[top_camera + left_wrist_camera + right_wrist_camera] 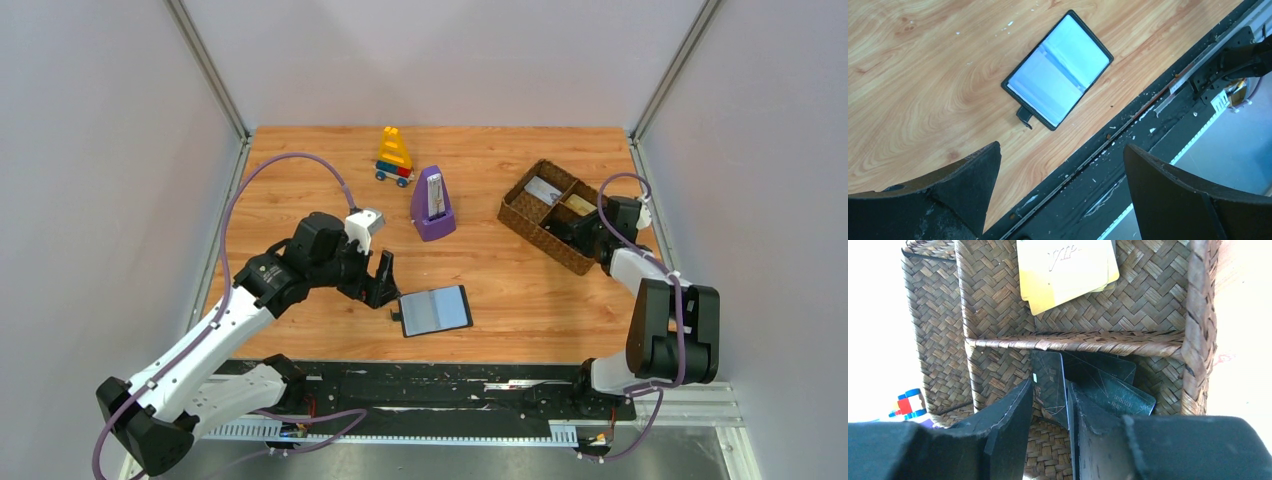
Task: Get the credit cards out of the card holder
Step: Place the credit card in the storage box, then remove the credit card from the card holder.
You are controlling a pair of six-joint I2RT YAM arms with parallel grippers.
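Note:
The card holder [436,310] lies open and flat near the table's front edge, its two grey-blue panels facing up; it also shows in the left wrist view [1058,70]. My left gripper [385,283] is open and empty just left of it [1062,150]. My right gripper [585,233] reaches into the brown woven tray [522,218]. In the right wrist view its fingers [1050,390] stand slightly apart around an upright black card [1048,372] that leans on the right finger. Two more black cards [1113,387] lie in that compartment. Yellow cards [1065,270] lie in the compartment beyond.
A purple metronome [432,205] and a toy of coloured blocks on wheels [394,157] stand at the back middle. The tray's woven divider [1073,342] and walls close in around my right fingers. A black rail [1148,115] runs along the front edge.

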